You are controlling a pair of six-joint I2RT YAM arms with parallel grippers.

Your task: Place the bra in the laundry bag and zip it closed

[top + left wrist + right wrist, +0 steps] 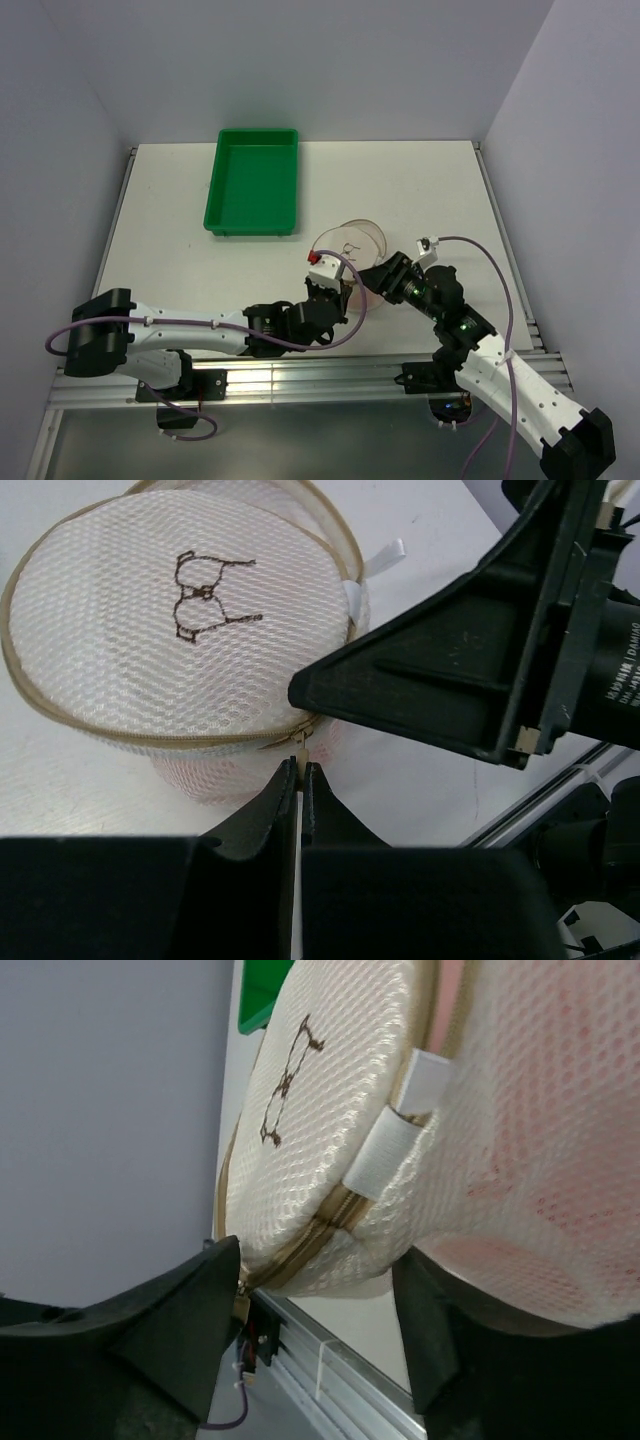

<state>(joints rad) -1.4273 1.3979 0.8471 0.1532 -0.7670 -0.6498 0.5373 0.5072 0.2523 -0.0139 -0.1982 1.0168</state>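
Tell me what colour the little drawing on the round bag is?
Dark brown: a small bra outline printed on the white mesh laundry bag. It shows best in the left wrist view.

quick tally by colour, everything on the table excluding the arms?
Green: 1, the tray
White/cream: 1, the mesh laundry bag
Pink: 1, the bra, seen only through the bag's mesh
Total: 3
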